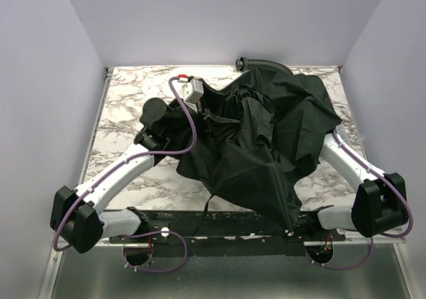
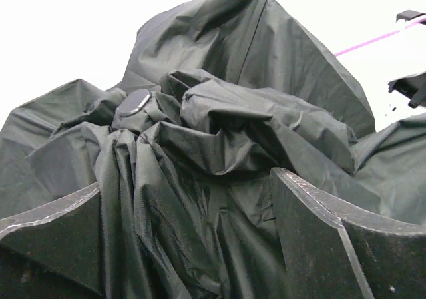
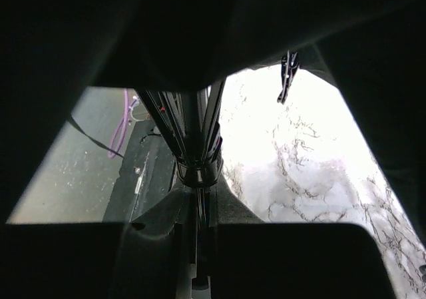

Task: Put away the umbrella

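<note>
Sprawling over the marble table [image 1: 133, 92], the half-collapsed umbrella [image 1: 259, 139] covers most of it. Left gripper [image 2: 186, 186] has fingers spread wide around its bunched canopy, looks released I think. Right gripper [image 3: 198, 196] is clamped on the umbrella's thin shaft [image 3: 190, 129] underneath.

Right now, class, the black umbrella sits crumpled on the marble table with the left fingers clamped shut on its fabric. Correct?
Not shut: the left wrist view shows the left fingers spread wide apart, with the umbrella fabric bunched between them.
</note>
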